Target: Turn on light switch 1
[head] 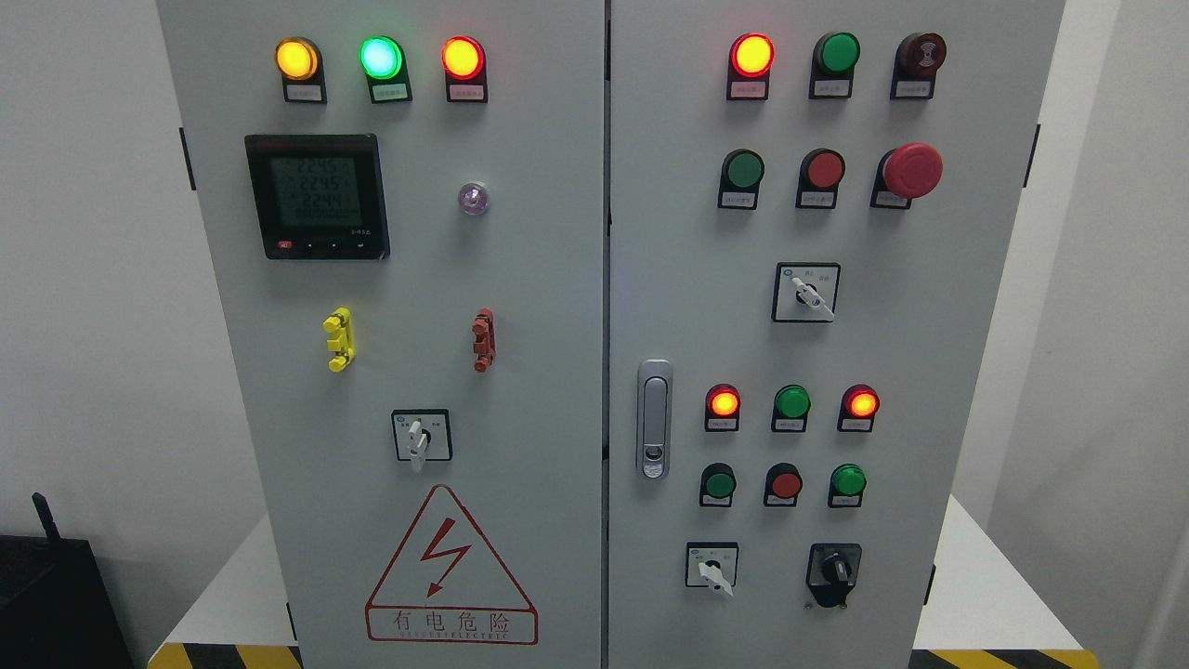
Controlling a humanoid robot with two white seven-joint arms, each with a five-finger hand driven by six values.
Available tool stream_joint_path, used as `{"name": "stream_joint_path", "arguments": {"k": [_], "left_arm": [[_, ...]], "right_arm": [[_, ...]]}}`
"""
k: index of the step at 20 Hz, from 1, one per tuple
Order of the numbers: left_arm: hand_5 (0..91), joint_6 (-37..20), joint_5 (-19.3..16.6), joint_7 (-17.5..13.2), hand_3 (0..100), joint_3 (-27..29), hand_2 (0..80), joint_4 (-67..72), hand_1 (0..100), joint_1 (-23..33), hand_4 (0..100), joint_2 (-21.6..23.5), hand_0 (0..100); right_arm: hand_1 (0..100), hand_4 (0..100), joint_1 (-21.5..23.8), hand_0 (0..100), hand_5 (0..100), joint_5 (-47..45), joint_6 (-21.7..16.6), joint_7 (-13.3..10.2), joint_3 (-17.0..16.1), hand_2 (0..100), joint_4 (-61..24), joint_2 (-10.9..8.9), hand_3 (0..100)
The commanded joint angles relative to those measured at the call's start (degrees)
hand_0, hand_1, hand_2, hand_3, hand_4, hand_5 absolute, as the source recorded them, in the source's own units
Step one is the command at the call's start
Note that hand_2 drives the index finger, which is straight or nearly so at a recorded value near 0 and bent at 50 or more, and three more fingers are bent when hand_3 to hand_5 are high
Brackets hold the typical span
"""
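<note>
White walls frame a grey two-door control cabinet (520,279). Left door: a lit meter (317,196), then a white rotary selector switch (420,439) low at centre, probably light switch 1, though its label is unreadable. It looks stiff; pinch its small lever. Neither hand shows, so finger state is unknown.

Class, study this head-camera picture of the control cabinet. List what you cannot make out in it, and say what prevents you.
- Small labels under the indicator lamps and push buttons: print too small, so switch 1 cannot be identified.
- Meter display: digits blurred.
- Cabinet top and base: cut off by the picture's edges.
- Dark object at lower left: cut off by the edge.
- Both robot hands: outside the head view.
</note>
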Motion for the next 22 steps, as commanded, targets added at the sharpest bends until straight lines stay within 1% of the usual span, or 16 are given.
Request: {"name": "stream_joint_path", "arguments": {"k": [1, 4, 7, 9, 10, 11, 12, 13, 15, 18, 22], "left_arm": [[10.2, -0.2, 0.3, 0.5, 49, 2.4, 26.0, -18.4, 6, -0.1, 53, -1.4, 40], [16.1, -1.0, -0.9, 0.5, 52, 2.1, 27.4, -22.8, 7, -0.2, 57, -1.5, 40], [26.5, -3.4, -1.0, 0.4, 57, 1.1, 30.3, -26.8, 8, -0.3, 62, -1.5, 41], [35.7, -3.6, -1.0, 0.2, 61, 0.6, 34.2, -29.5, 12, -0.4, 67, -1.5, 41], [37.1, -3.6, -1.2, 0.2, 61, 0.1, 34.7, -30.4, 12, -0.5, 67, -1.6, 41], [43.1, -3.6, -1.8, 0.1, 63, -0.4, 36.7, -31.1, 15, -0.7, 69, -1.6, 42], [51.7, -3.6, -2.3, 0.1, 66, -0.5, 39.0, -31.6, 19, -1.2, 72, -1.7, 42], [53.4, -3.6, -2.9, 0.0, 66, -0.6, 39.9, -31.9, 20, -2.0, 72, -1.9, 42], [60.3, -3.8, -4.3, 0.1, 71, -2.5, 44.2, -32.0, 25, -3.2, 75, -2.4, 42], [66.5, -4.2, -5.4, 0.1, 73, -4.6, 46.0, -32.9, 28, -5.5, 78, -2.5, 42], [70.4, -4.1, -7.6, 0.2, 75, -8.5, 46.2, -34.1, 29, -9.0, 79, -2.8, 41]], "right_arm": [[39, 0, 0.0, 12, 0, 0.1, 0.0, 0.0, 0.0, 0, 0.0, 0.00, 0], [39, 0, 0.0, 12, 0, 0.0, 0.0, 0.0, 0.0, 0, 0.0, 0.00, 0], [39, 0, -0.1, 12, 0, 0.0, 0.0, 0.0, 0.0, 0, 0.0, 0.00, 0], [39, 0, 0.0, 12, 0, 0.0, 0.0, 0.0, 0.0, 0, 0.0, 0.00, 0], [39, 0, 0.0, 12, 0, 0.1, 0.0, 0.0, 0.0, 0, 0.0, 0.00, 0], [39, 0, 0.0, 12, 0, 0.0, 0.0, 0.0, 0.0, 0, 0.0, 0.00, 0], [39, 0, 0.0, 12, 0, 0.0, 0.0, 0.0, 0.0, 0, 0.0, 0.00, 0], [39, 0, -0.1, 12, 0, 0.0, 0.0, 0.0, 0.0, 0, 0.0, 0.00, 0], [39, 0, 0.0, 12, 0, 0.0, 0.0, 0.0, 0.0, 0, 0.0, 0.00, 0], [39, 0, 0.0, 12, 0, 0.0, 0.0, 0.0, 0.0, 0, 0.0, 0.00, 0], [39, 0, 0.0, 12, 0, 0.1, 0.0, 0.0, 0.0, 0, 0.0, 0.00, 0]]}}
